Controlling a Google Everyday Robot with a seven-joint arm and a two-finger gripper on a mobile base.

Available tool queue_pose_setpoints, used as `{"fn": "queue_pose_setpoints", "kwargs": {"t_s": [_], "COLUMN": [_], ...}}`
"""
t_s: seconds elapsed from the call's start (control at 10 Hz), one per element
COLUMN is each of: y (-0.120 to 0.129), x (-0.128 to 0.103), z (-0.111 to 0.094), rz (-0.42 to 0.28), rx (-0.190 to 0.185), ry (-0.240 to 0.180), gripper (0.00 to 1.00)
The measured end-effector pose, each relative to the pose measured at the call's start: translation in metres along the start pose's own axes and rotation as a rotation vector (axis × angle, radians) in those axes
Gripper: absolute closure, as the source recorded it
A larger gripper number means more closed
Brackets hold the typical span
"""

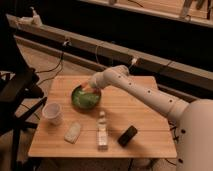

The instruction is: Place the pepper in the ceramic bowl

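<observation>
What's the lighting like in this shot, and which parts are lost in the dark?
Camera view: warm, even light on the wooden table; the end effector over the green ceramic bowl is clearly lit; the background behind the table is dark; the chair at the picture's left is almost a silhouette.

— Where is the gripper (89, 86)?
— Low over the far half of the table (145, 124), left of centre, nearer the far edge than the near one.
— And the arm (150, 95)?
— White. It starts at the robot's body (197, 132), off the near right corner, and slants up and leftward across the right edge. It bends at a rounded joint (117, 75) close to the far edge, and a short last link slopes down and left to the gripper.
— Is it holding anything?
— I cannot tell.
</observation>
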Motion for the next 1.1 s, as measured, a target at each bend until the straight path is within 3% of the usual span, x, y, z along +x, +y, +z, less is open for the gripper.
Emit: {"fn": "queue_pose_setpoints", "kwargs": {"t_s": [0.3, 0.6, 0.9, 1.1], "y": [0.008, 0.004, 0.004, 0.001], "x": [-0.027, -0.025, -0.025, -0.021], "z": [0.026, 0.022, 0.019, 0.013], "rz": [-0.020, -0.019, -0.010, 0.015], "rx": [-0.032, -0.023, -0.019, 0.012], "ry": [-0.032, -0.076, -0.103, -0.120], "gripper": [0.62, 0.40, 0.40, 0.41]}}
